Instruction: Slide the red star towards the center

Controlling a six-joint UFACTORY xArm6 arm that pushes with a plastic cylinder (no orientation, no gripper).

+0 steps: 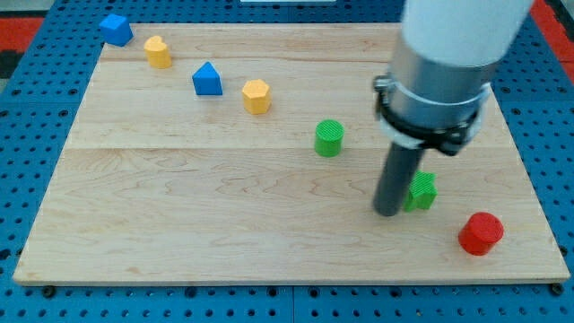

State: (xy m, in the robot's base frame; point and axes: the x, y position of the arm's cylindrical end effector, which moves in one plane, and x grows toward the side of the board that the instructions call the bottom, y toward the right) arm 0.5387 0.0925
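Surface: pale wooden board (224, 206) resting on a blue studded mat (36, 126), with a red patch of mat at the view's top left.

Arm: white and grey column entering from the view's top right, ending in a dark rod; no jaws fitted, so no open or closed state applies. My tip (388, 213) rests on the board, touching or just beside the left edge of the green star (421, 191).

Blocks:
- red block (481, 233), view's lower right, near the board's corner, apart from my tip; shape reads rounded, a cylinder with no star points.
- green cylinder (329, 137), near centre.
- yellow hexagonal block (256, 96).
- blue block (207, 80), peaked.
- yellow block (158, 52).
- blue block at the corner (116, 29), top left.
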